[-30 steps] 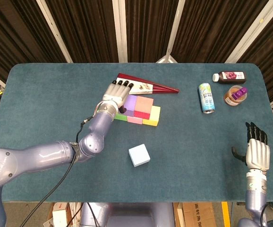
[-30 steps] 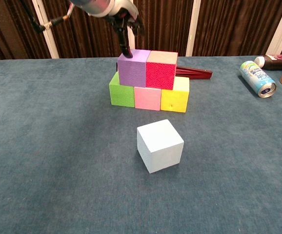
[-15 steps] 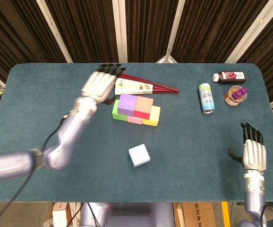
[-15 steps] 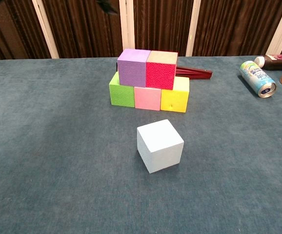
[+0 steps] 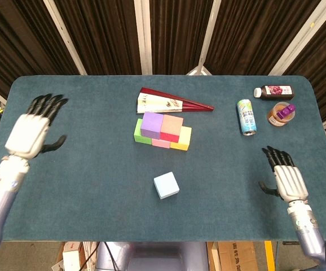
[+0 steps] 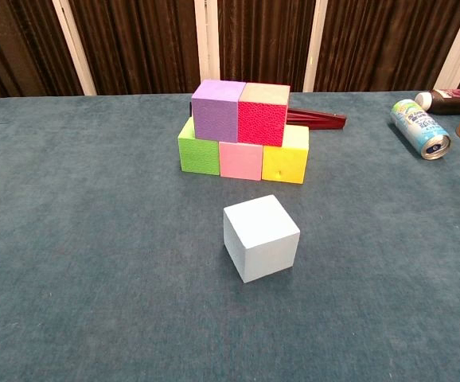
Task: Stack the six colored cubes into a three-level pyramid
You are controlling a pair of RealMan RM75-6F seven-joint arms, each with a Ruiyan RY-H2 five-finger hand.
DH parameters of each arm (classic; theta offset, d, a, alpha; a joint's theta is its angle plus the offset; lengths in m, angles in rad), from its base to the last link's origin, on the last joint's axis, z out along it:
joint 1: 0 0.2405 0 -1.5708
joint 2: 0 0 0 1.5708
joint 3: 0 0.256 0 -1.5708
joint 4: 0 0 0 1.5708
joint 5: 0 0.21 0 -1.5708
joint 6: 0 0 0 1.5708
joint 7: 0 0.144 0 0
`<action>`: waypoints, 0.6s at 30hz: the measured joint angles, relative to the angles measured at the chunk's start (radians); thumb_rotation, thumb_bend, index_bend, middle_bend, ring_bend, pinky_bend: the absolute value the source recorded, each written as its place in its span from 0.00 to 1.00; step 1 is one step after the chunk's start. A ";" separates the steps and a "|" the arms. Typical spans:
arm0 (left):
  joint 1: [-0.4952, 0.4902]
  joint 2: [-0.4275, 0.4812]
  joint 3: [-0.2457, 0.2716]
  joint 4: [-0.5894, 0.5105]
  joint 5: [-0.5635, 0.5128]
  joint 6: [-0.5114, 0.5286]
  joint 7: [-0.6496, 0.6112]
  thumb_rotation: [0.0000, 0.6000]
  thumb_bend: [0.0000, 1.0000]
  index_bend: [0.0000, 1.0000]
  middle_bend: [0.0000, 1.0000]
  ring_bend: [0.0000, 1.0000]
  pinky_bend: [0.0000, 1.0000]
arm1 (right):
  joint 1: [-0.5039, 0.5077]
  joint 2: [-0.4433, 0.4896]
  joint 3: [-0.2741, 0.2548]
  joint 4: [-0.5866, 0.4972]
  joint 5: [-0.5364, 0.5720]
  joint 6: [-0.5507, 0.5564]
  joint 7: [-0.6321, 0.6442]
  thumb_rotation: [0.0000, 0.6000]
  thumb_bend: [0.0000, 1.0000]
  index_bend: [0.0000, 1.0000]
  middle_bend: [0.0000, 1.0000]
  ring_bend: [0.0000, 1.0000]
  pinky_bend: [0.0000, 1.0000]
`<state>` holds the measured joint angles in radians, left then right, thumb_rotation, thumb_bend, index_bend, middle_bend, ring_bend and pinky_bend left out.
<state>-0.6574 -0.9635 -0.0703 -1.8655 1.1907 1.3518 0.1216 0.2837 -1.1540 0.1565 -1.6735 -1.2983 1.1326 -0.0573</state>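
Waiting on the capstone: two levels are built, top one not yet placed. Base row is green cube, pink cube and yellow cube, touching side by side; purple cube and red cube sit on them, also touching. The light-blue cube stands alone on the tabletop, in front of the stack and turned slightly askew.

Left hand hangs over the far left edge, well apart from everything, fingers spread, holding nothing. Right hand is at the near right, fingers likewise apart and empty.

Next move, my read: one hand grasps the light-blue cube from above, lifts it over the stack and centres it on the purple/red seam. Risk is nudging the second row.

Labels: can, bottle and jar carry print, too small to read. Folded fan has markings, illegible.
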 measured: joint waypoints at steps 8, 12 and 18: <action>0.176 -0.041 0.061 0.093 0.075 0.124 -0.091 1.00 0.40 0.10 0.04 0.00 0.00 | 0.078 0.119 -0.021 -0.091 -0.044 -0.142 0.007 1.00 0.32 0.03 0.05 0.00 0.00; 0.231 -0.079 0.063 0.151 0.069 0.148 -0.126 1.00 0.40 0.10 0.03 0.00 0.00 | 0.111 0.158 -0.040 -0.132 -0.107 -0.191 0.041 1.00 0.28 0.03 0.05 0.00 0.00; 0.282 -0.133 0.070 0.204 0.051 0.146 -0.113 1.00 0.40 0.10 0.03 0.00 0.00 | 0.147 0.161 -0.073 -0.174 -0.181 -0.225 0.027 1.00 0.28 0.03 0.05 0.00 0.00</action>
<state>-0.3750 -1.0960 -0.0003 -1.6615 1.2419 1.4982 0.0083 0.4309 -0.9926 0.0831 -1.8476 -1.4793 0.9073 -0.0304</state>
